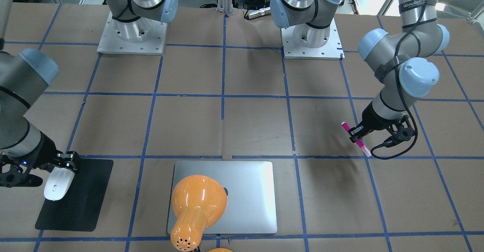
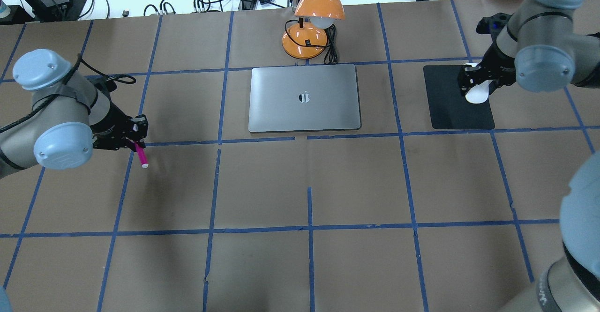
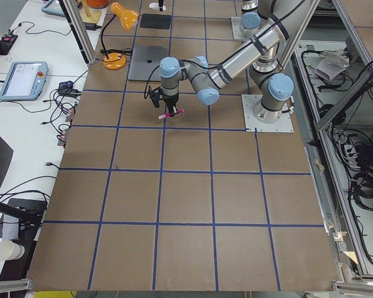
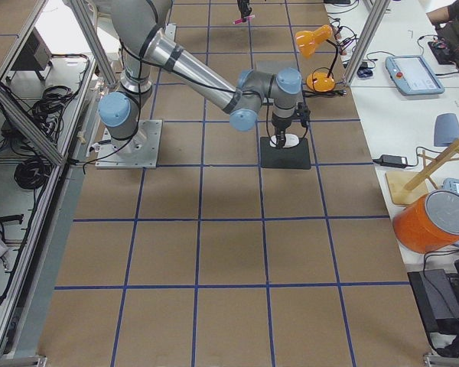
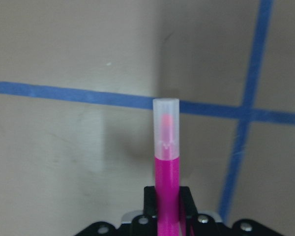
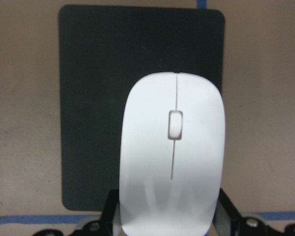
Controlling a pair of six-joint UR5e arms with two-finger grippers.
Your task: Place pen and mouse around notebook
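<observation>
The silver-grey notebook (image 2: pixel 304 110) lies shut at the table's far middle. My left gripper (image 2: pixel 136 142) is shut on the magenta pen (image 2: pixel 141 156), off to the notebook's left. The pen (image 5: pixel 166 147) hangs tilted just above the paper, its pale cap end (image 1: pixel 366 151) pointing away from the fingers. My right gripper (image 2: pixel 474 81) is shut on the rear of the white mouse (image 2: pixel 477 95) and holds it over the black mat (image 2: pixel 459 115), to the notebook's right. In the right wrist view the mouse (image 6: pixel 172 157) sticks out ahead of the jaws.
An orange desk lamp (image 2: pixel 311 26) stands behind the notebook, and its head (image 1: pixel 196 199) overhangs the lid in the front-facing view. Both arm bases (image 1: pixel 132 36) are bolted at the robot's side. Blue tape lines grid the brown table paper (image 2: pixel 309 185).
</observation>
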